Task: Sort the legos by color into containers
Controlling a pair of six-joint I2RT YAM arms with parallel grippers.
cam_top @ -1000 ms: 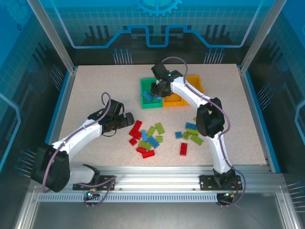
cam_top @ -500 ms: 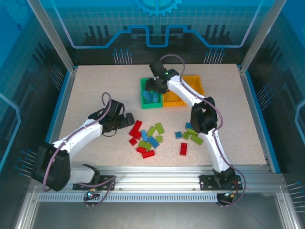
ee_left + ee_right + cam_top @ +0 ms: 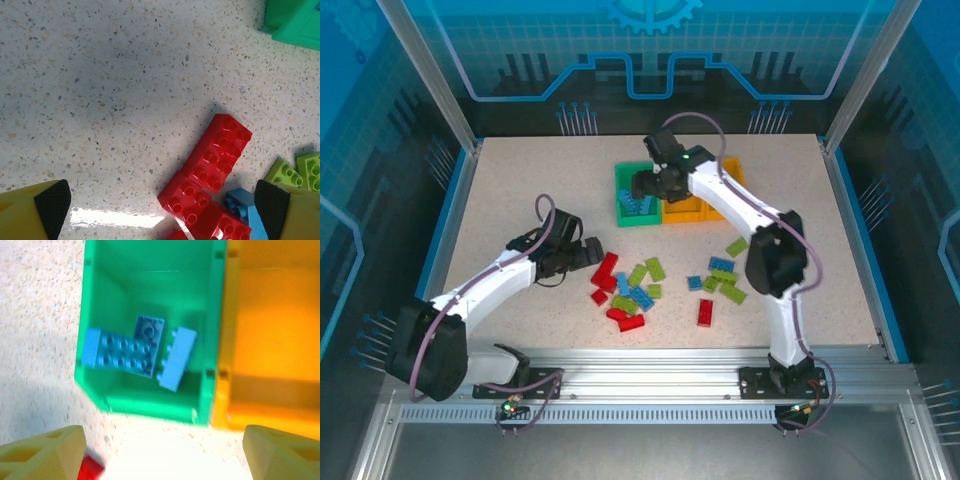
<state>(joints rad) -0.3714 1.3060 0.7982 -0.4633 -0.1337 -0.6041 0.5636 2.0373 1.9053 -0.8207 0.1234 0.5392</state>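
Right gripper (image 3: 160,442) hangs spread, empty, above blue legos (image 3: 132,346) in the green bin (image 3: 150,270). Left gripper (image 3: 162,200) gapes empty over red legos (image 3: 220,150) on speckled table (image 3: 100,75).

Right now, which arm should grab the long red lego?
Left. The left claw is open close above the red lego; the right claw is far off above the green bin.

Speckled beige tabletop (image 3: 100,75), two touching red studded plastic bricks (image 3: 217,152), blue plastic brick (image 3: 245,210) and lime green bricks (image 3: 285,172) just right, green plastic bin corner (image 3: 295,20) top right, left gripper (image 3: 162,204) spread wide, yellow black-padded fingers (image 3: 25,215) in the bottom corners.
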